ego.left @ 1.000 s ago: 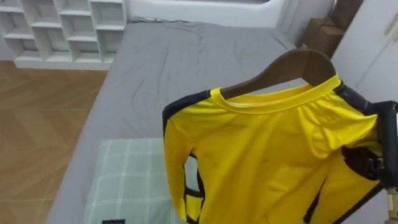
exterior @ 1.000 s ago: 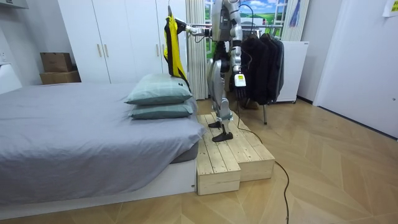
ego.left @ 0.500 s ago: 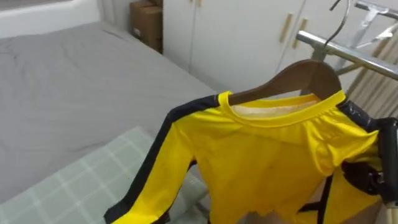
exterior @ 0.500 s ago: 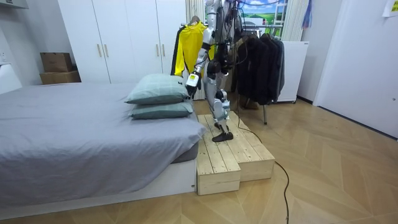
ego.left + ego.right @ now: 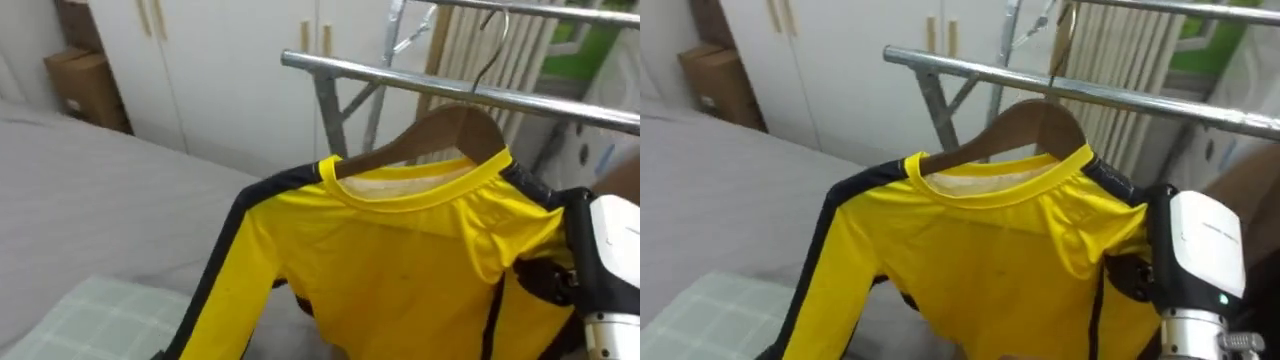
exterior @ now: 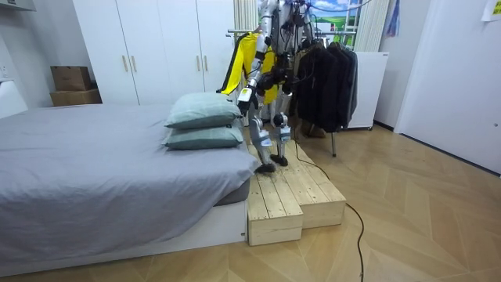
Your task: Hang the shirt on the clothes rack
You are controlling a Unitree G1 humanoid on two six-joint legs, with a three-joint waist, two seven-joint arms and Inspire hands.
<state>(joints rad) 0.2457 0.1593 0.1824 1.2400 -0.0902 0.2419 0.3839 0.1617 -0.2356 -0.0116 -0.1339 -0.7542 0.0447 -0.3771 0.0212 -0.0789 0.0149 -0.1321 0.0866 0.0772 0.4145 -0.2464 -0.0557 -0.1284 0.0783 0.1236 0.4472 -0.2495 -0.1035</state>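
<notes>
A yellow shirt (image 5: 400, 260) with black sleeve stripes hangs on a wooden hanger (image 5: 440, 130), held up in front of me. The hanger's metal hook (image 5: 490, 50) rises across the steel clothes rail (image 5: 340, 68); I cannot tell whether it rests on a bar. My right hand (image 5: 1128, 278) shows dark at the shirt's right shoulder, fingers curled on the cloth over the hanger's end. In the room view I stand on the wooden platform (image 6: 293, 196), facing the rack with the shirt (image 6: 249, 59) raised. My left hand (image 6: 244, 95) hangs low beside the pillows.
White wardrobe doors (image 5: 220, 70) stand behind the rail, with a cardboard box (image 5: 85, 85) at the left. The grey bed (image 6: 94, 157) with two stacked pillows (image 6: 202, 111) lies beside the platform. Dark clothes (image 6: 329, 78) hang further along the rack.
I have turned from the bed toward the rack, stepping on the platform. The shirt has swung round with my right hand, and its hook now stands at the rail.
</notes>
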